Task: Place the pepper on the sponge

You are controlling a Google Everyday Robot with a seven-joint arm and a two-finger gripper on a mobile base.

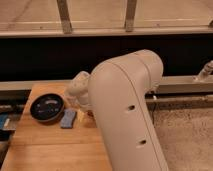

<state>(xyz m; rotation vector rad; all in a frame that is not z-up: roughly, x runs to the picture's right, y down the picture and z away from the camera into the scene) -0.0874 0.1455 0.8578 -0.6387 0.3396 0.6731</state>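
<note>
Tool, partly hidden behind arm (125, 115), near sponge (68, 118)

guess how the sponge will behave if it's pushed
The sponge looks like a thin pad with rounded corners, so it would probably squash and bend. Lying flat on the table, it should slide, not roll or tip. The gripper is partly hidden behind the arm.

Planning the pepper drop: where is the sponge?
In the camera view the sponge lies left of centre on the table, just right of the black dish; the gripper is partly hidden behind the arm beside it.
</note>
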